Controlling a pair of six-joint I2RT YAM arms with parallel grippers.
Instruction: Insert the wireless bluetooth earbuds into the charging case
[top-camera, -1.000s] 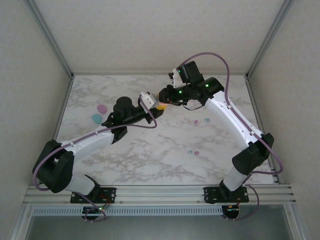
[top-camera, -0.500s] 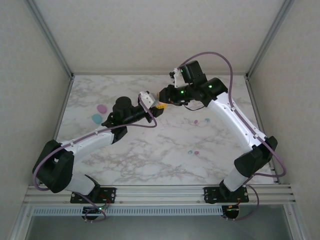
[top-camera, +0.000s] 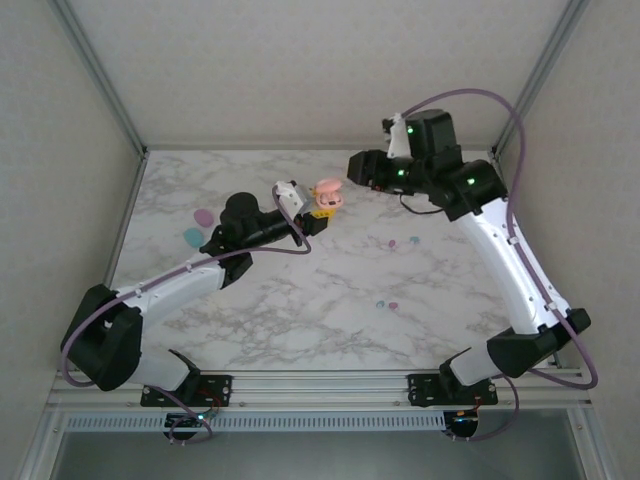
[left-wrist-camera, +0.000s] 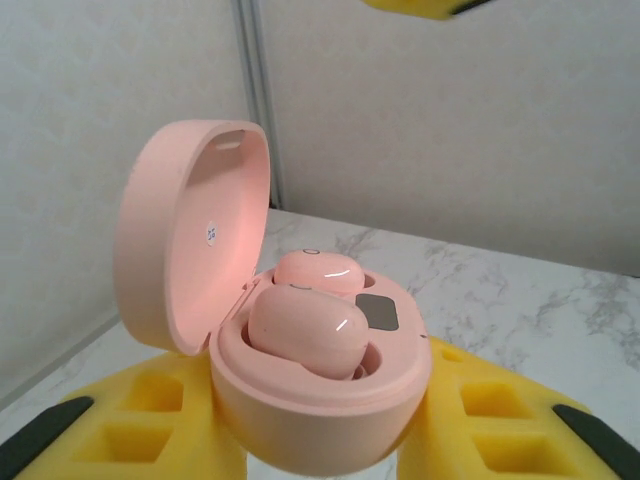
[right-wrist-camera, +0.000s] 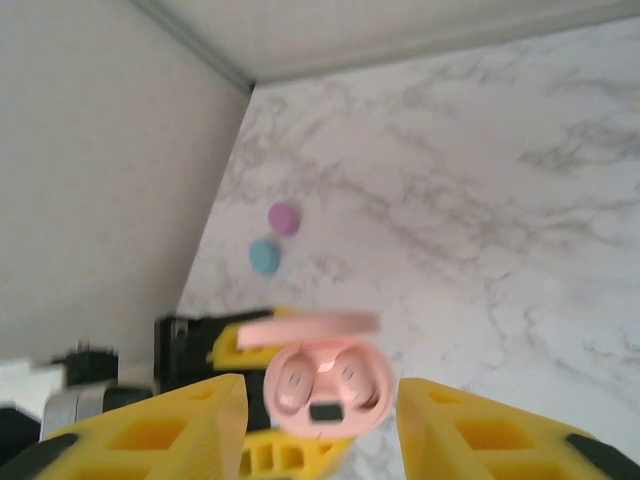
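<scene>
An open pink charging case (left-wrist-camera: 300, 400) sits between the yellow fingers (left-wrist-camera: 500, 420) of my left gripper (left-wrist-camera: 320, 440), which is shut on its base. Its lid (left-wrist-camera: 190, 230) stands up on the left. Two pink earbuds (left-wrist-camera: 305, 330) lie side by side in its wells. From above, the case (top-camera: 328, 193) is held over the back middle of the table. My right gripper (top-camera: 352, 166) hangs open and empty just right of it and apart from it. The right wrist view looks down between that gripper's fingers (right-wrist-camera: 150, 425) onto the case (right-wrist-camera: 325, 390).
A purple case (top-camera: 203, 216) and a teal case (top-camera: 192, 237) lie shut at the table's left. Loose buds lie on the marble: a pink one (top-camera: 393, 243) beside a teal one (top-camera: 413, 240), and a teal one (top-camera: 379, 301) beside a purple one (top-camera: 393, 305).
My right gripper has drawn back to the right, away from the pink case, and its jaws have widened. The left gripper still holds the case in nearly the same place.
</scene>
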